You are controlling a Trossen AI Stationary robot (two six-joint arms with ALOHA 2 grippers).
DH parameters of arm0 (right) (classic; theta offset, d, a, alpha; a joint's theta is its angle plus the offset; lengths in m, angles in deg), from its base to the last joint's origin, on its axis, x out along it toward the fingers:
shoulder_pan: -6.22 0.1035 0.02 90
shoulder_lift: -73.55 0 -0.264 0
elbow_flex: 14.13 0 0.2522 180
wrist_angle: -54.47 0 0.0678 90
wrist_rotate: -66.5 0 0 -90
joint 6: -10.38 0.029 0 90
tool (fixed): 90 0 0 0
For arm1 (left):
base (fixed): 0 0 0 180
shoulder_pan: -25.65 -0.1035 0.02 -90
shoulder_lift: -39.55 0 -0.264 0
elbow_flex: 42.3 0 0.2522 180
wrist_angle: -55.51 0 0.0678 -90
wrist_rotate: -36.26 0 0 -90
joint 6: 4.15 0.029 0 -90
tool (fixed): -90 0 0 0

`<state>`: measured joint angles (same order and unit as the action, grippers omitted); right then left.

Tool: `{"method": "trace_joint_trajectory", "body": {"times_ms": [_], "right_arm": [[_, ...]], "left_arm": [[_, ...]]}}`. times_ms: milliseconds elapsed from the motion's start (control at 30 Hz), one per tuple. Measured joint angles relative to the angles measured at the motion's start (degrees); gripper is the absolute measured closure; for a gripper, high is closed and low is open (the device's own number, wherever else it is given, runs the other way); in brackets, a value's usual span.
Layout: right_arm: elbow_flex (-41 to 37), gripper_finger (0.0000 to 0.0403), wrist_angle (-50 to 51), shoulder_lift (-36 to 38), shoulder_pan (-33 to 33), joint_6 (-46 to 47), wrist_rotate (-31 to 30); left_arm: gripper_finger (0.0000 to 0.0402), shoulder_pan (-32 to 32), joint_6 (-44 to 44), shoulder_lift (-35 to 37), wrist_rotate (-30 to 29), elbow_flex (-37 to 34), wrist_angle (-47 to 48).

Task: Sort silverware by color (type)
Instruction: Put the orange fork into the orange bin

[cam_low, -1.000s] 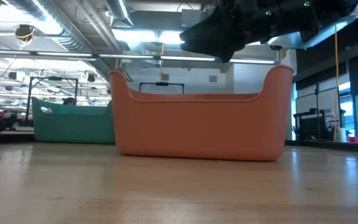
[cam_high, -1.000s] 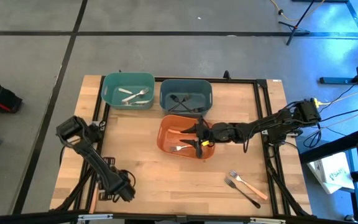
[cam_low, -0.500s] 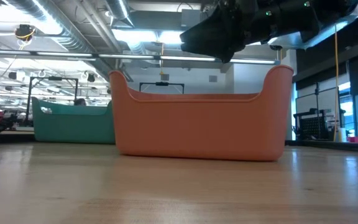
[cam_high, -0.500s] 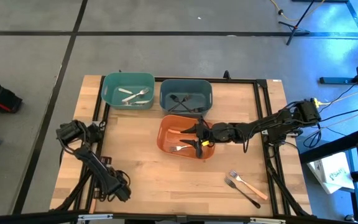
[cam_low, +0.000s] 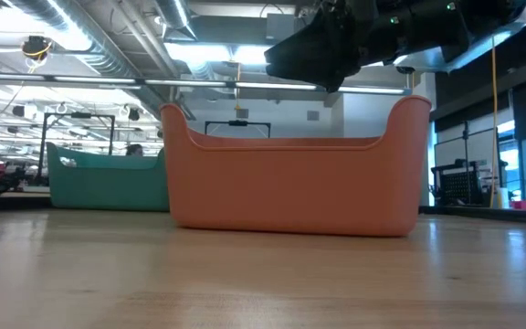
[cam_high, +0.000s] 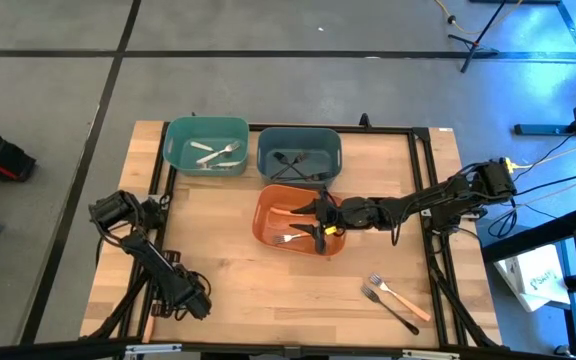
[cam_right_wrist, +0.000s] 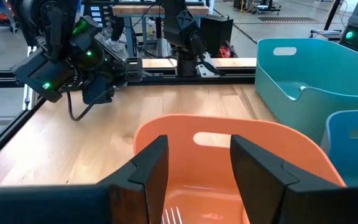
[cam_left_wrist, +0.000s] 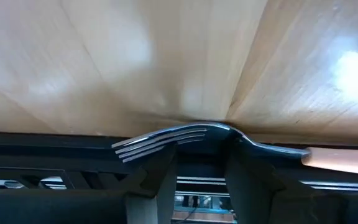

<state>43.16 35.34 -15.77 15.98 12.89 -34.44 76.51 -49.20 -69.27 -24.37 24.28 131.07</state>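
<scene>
Left gripper (cam_high: 196, 305), lower left of the high view: part open at an orange-handled fork (cam_left_wrist: 185, 135), tines jutting past the fingers (cam_left_wrist: 157, 180).

Teal bin (cam_high: 173, 150), upper left: white forks (cam_high: 218, 154).

Blue-grey bin (cam_high: 266, 148), upper centre: black forks (cam_high: 293, 160).

Orange bin (cam_high: 264, 228), centre: a fork (cam_high: 293, 238) inside.

Right gripper (cam_high: 320, 217) hovers over the orange bin's right end, fingers (cam_right_wrist: 253, 165) spread, holding nothing.

Lower right, on the table (cam_high: 268, 300): a tan-handled fork (cam_high: 398, 295) lying beside a black fork (cam_high: 388, 308).
</scene>
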Motion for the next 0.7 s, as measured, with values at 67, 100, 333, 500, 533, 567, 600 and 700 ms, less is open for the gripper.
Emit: {"method": "trace_joint_trajectory", "body": {"times_ms": [67, 100, 333, 500, 533, 567, 600, 700], "right_arm": [[0.0, 0.0242, 0.0, 0.0, 0.0, 0.0, 0.0], [0.0, 0.0242, 0.0, 0.0, 0.0, 0.0, 0.0], [0.0, 0.0242, 0.0, 0.0, 0.0, 0.0, 0.0], [0.0, 0.0242, 0.0, 0.0, 0.0, 0.0, 0.0], [0.0, 0.0242, 0.0, 0.0, 0.0, 0.0, 0.0], [0.0, 0.0242, 0.0, 0.0, 0.0, 0.0, 0.0], [0.0, 0.0242, 0.0, 0.0, 0.0, 0.0, 0.0], [0.0, 0.0242, 0.0, 0.0, 0.0, 0.0, 0.0]], "left_arm": [[0.0278, 0.1, 0.7, -0.1, -1.8, 1.2, 0.7], [0.0278, 0.1, 1.2, -0.2, -3.2, 1.8, 1.2], [0.0278, -1.9, 5.3, -0.3, -16.3, 6.9, 4.8], [0.0278, -3.2, 6.1, -0.4, -24.9, 11.0, 6.0], [0.0278, -3.3, 5.8, -0.4, -25.9, 12.1, 7.0], [0.0278, -3.4, 5.2, -0.2, -26.4, 13.5, 8.4], [0.0278, -3.5, 4.3, 0.2, -26.7, 14.8, 10.5], [0.0278, -2.9, -0.9, 3.1, -27.3, 17.8, 13.8]]}}
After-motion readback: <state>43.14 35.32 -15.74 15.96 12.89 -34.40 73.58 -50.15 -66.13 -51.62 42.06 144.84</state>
